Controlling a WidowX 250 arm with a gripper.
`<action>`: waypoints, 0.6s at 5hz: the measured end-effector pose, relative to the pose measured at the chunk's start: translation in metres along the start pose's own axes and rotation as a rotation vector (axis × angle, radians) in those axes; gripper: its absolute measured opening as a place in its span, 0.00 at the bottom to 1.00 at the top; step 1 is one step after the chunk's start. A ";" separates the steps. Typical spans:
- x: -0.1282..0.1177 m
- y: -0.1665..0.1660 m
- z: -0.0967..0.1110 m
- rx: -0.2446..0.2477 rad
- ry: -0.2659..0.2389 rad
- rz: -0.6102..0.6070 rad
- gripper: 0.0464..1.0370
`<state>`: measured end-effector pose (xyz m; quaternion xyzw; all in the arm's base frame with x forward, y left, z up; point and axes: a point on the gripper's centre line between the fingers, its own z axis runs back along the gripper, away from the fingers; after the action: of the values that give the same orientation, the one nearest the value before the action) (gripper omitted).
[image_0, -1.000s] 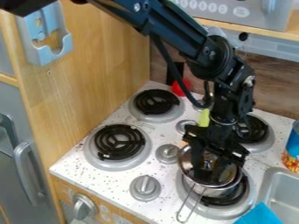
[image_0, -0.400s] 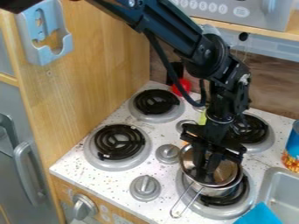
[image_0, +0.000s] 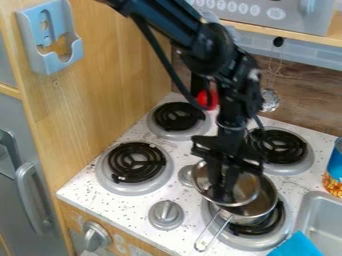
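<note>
Presently, we list: saucepan (image_0: 268, 200); metal bowl (image_0: 249, 189), overlapping it; gripper (image_0: 222, 196) at bowl, hold unclear to us; sink (image_0: 302, 206) right of saucepan.

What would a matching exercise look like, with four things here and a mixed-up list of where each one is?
1. Gripper
2. Metal pot
3. Turquoise item
4. Light blue holder

A. On the wooden panel
B. At a corner of the sink
C. On the burner nearest the sink
D. Down at the tilted round metal dish

Pairs: 1-D, 2-C, 3-B, 4-A
</note>
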<state>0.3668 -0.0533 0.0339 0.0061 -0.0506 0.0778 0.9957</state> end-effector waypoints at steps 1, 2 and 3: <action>0.001 0.022 0.009 -0.031 -0.017 0.065 0.26; 0.001 0.049 0.015 -0.040 -0.033 0.147 0.26; 0.001 0.076 0.015 -0.033 -0.042 0.211 0.26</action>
<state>0.3542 0.0212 0.0492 -0.0140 -0.0732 0.1812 0.9806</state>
